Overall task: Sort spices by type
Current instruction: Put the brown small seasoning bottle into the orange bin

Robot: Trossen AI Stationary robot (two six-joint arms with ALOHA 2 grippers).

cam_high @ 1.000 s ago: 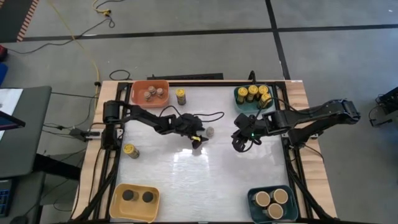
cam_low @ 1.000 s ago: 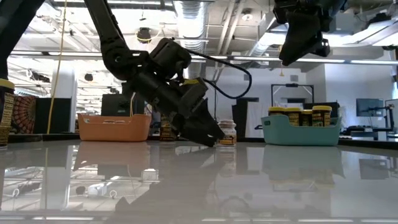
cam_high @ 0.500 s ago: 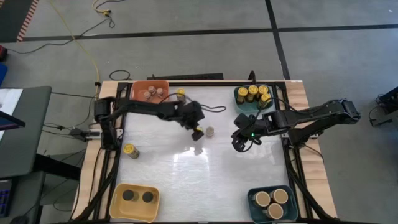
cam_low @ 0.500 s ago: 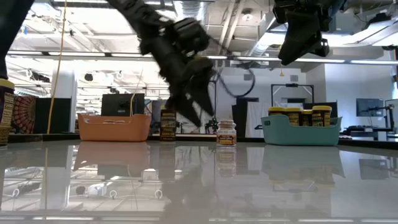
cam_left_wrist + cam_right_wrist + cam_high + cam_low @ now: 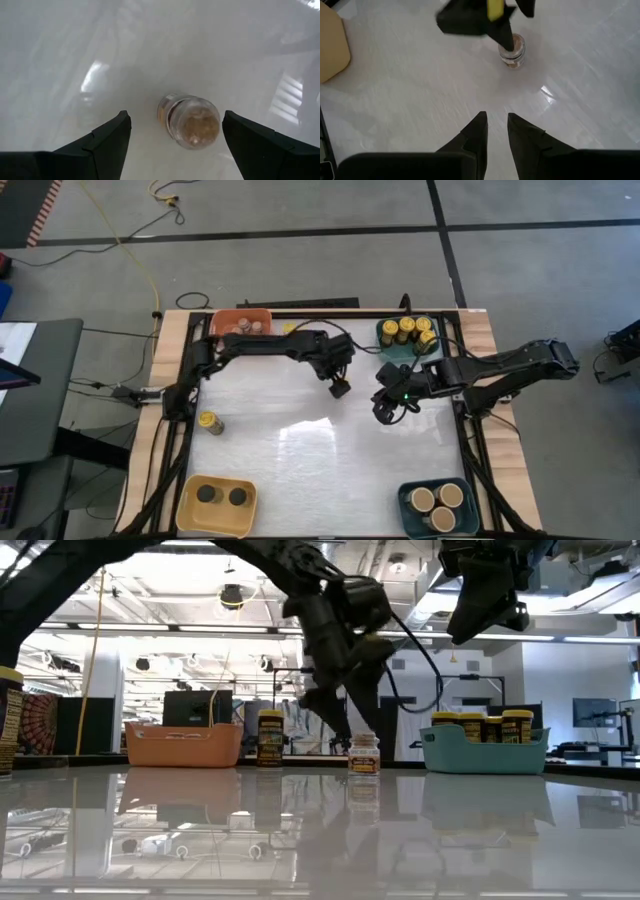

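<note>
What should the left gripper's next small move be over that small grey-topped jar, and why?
Probably a straight descent, then closing. The left gripper is open and hangs above the small grey-topped jar, which stands upright on the table between its fingers, not yet touched. The right gripper waits shut, off to the side.

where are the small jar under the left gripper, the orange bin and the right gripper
small jar (image 5: 194, 122), left wrist view, its top
orange bin (image 5: 183, 745), low view, front wall
right gripper (image 5: 494, 131), right wrist view, between its fingertips
</note>
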